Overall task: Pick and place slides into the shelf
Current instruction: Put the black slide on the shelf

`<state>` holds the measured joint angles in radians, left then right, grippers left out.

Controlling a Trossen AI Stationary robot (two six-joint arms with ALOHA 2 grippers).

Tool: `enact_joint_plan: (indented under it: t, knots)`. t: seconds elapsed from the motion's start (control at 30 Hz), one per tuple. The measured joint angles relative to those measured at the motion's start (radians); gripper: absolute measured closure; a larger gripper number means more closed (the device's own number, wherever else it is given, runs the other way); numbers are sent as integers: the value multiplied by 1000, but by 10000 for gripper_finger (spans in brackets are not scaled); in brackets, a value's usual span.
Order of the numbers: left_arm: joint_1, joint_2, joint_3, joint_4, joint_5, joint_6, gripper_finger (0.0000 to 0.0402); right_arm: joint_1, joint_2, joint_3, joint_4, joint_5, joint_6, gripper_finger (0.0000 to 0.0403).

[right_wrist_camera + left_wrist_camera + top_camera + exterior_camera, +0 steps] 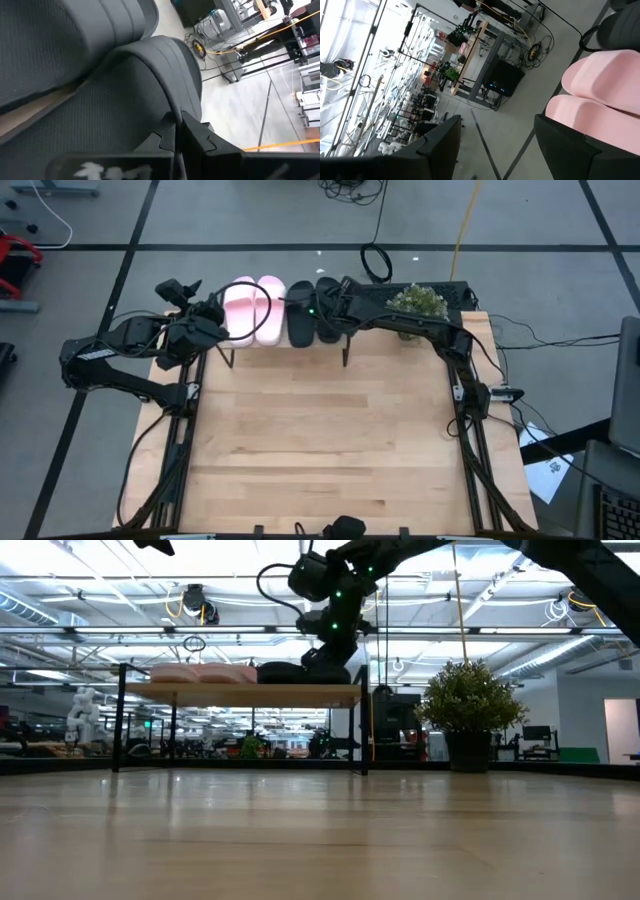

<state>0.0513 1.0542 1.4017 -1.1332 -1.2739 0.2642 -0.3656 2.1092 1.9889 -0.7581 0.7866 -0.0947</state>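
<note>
The shelf (240, 695) stands at the table's far edge on thin black legs. On its top board lie two pink slides (253, 310) on the left and two black slides (315, 312) on the right, soles down. My right gripper (177, 125) is shut and reaches in from the right, slanting down onto the right-hand black slide (125, 95). My left gripper (497, 130) hangs open just left of the pink slides (600, 100), and nothing sits between its fingers. My right gripper touches the right-hand black slide with its shut fingertips, at the ridged edge of the wide strap (172, 107). The fingers slant down from the table's right. The slide lies flat on the shelf board beside the other black one. Whether any strap is between the fingers does not show.
A potted plant (418, 305) stands at the far right corner, close behind my right arm. Black frame rails (185, 430) run along the table's left and right sides. The wide wooden tabletop (320, 440) lies in front of the shelf.
</note>
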Motion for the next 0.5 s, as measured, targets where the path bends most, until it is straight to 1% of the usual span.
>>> enact_joint_plan:
  t: [0.4, 0.5]
  knots:
    - [20, 0, 0, 0, 20, -5, 144, 5, 14, 1, 41, -26, -4, 402]
    - [22, 0, 0, 0, 20, -6, 144, 6, 14, 1, 36, -29, -8, 391]
